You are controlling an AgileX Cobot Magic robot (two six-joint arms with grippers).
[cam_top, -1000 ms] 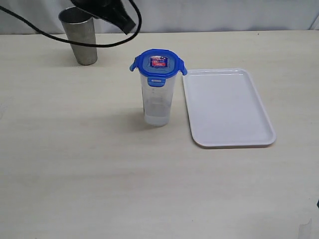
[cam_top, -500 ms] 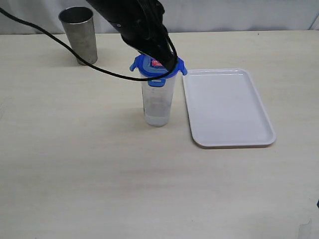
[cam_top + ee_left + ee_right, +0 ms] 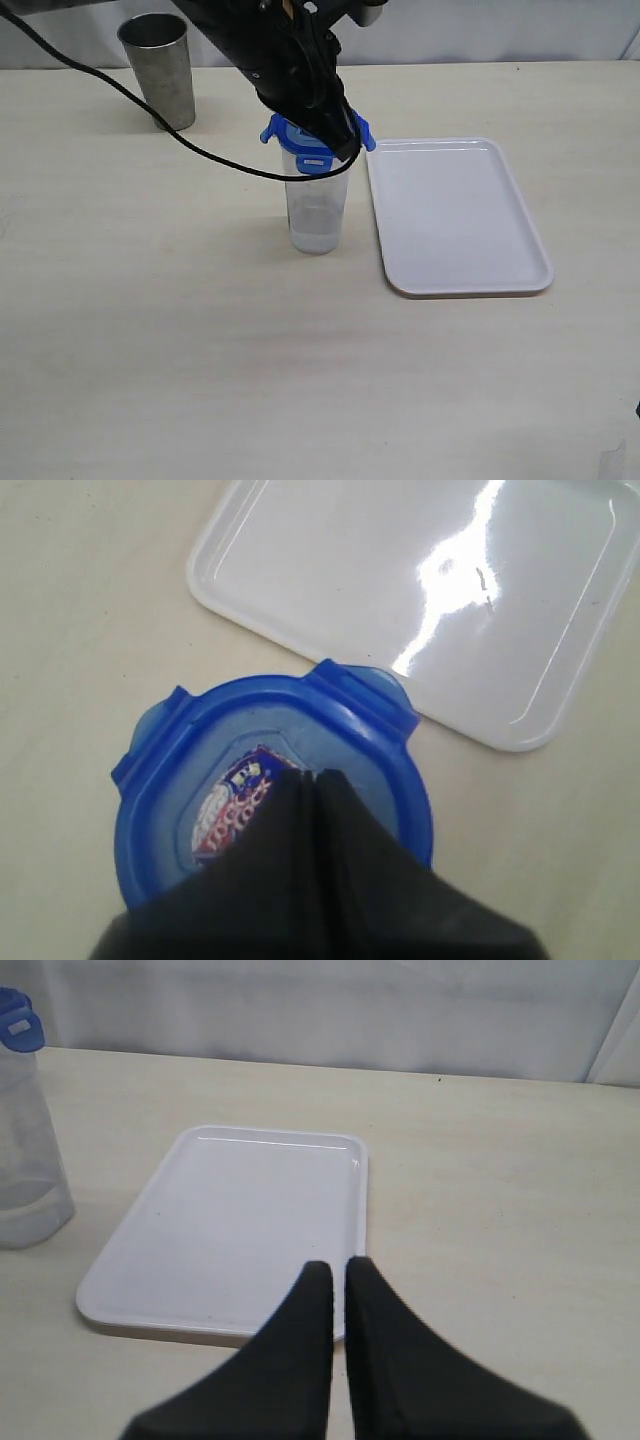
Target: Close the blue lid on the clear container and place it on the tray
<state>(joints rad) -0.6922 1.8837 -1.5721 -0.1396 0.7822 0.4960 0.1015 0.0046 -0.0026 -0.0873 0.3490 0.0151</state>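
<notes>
Atop the container (image 3: 317,215), just beside the tray (image 3: 460,215) and not yet on it, pressed the lid (image 3: 270,720) down with left gripper (image 3: 312,777), fingers together, likely to seat it for latching. Kept right gripper (image 3: 335,1268) back facing the tray, fingers together, empty.

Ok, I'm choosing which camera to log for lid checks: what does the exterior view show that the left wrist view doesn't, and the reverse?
Exterior only: the metal cup at the back, and the full body of the clear container. Left wrist only: the red-blue sticker. Both: the blue lid, the left gripper over it, and the white tray beside it.
</notes>
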